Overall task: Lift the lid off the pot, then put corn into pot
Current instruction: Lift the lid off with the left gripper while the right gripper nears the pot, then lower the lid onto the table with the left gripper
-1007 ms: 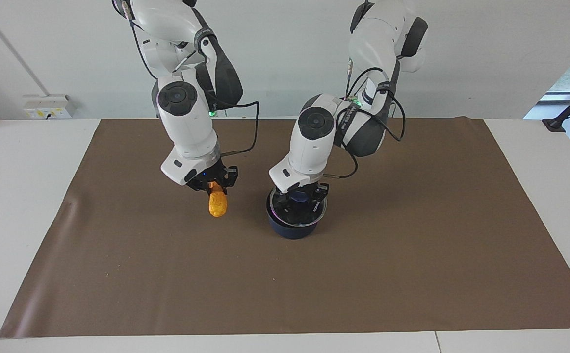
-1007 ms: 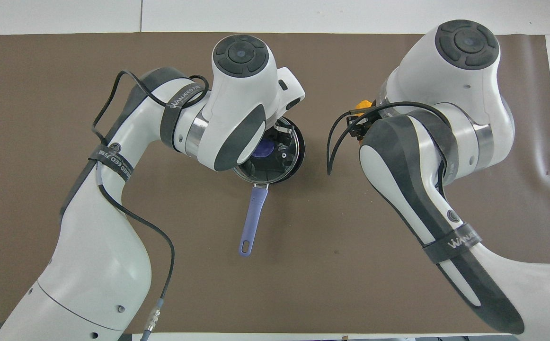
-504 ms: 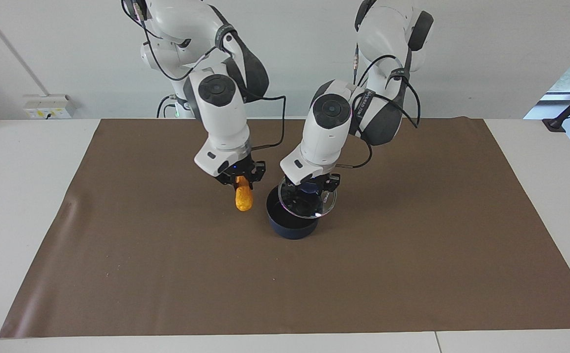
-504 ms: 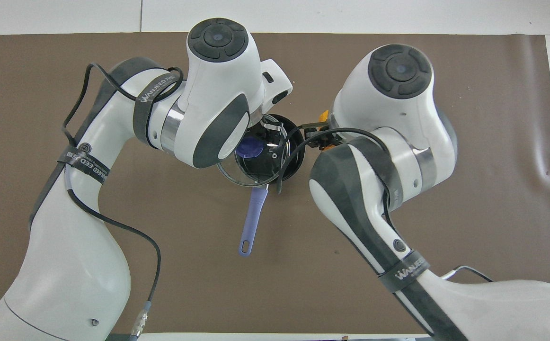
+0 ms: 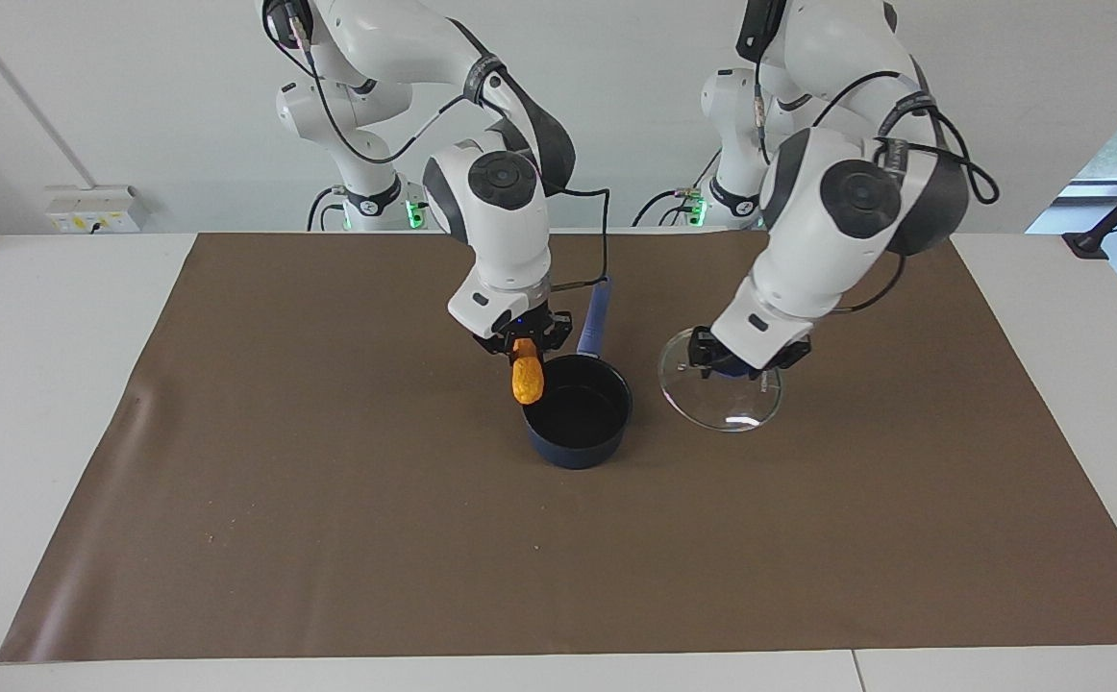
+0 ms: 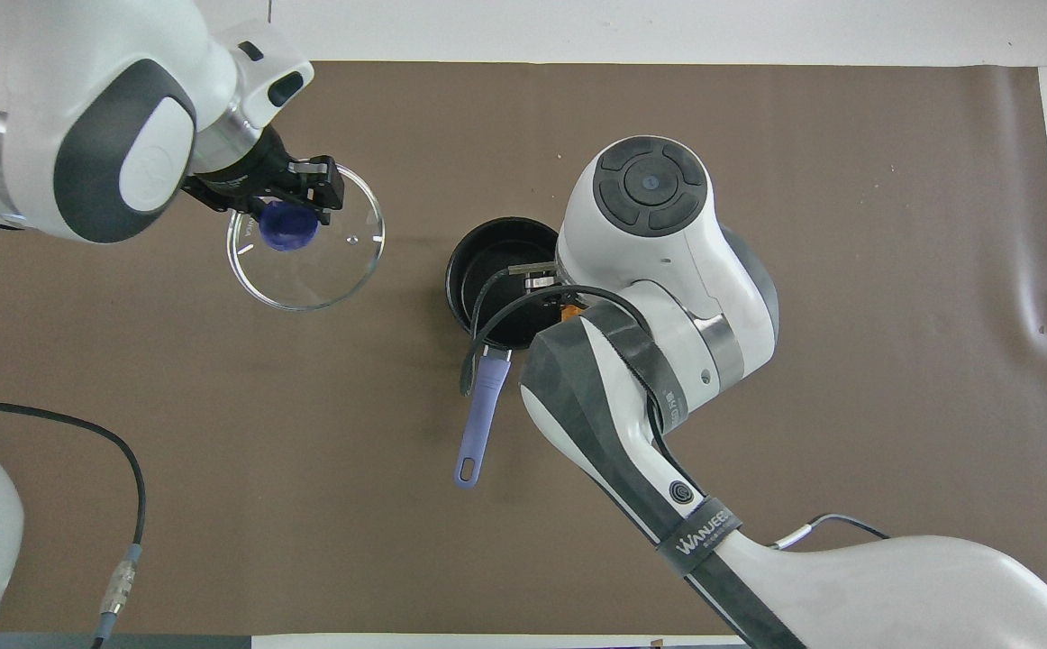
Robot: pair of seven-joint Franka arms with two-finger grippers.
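Note:
The dark blue pot stands open mid-mat, its light-blue handle pointing toward the robots; it also shows in the overhead view. My right gripper is shut on the top of the orange corn, which hangs upright over the pot's rim on the right arm's side. In the overhead view only a sliver of the corn shows under the arm. My left gripper is shut on the blue knob of the glass lid, held tilted high over the mat beside the pot, toward the left arm's end.
A brown mat covers most of the white table. A wall socket box sits by the wall at the right arm's end.
My left gripper lifted the lid off the pot and carried it toward the left arm's end. My right gripper brought the corn sideways to the pot's rim.

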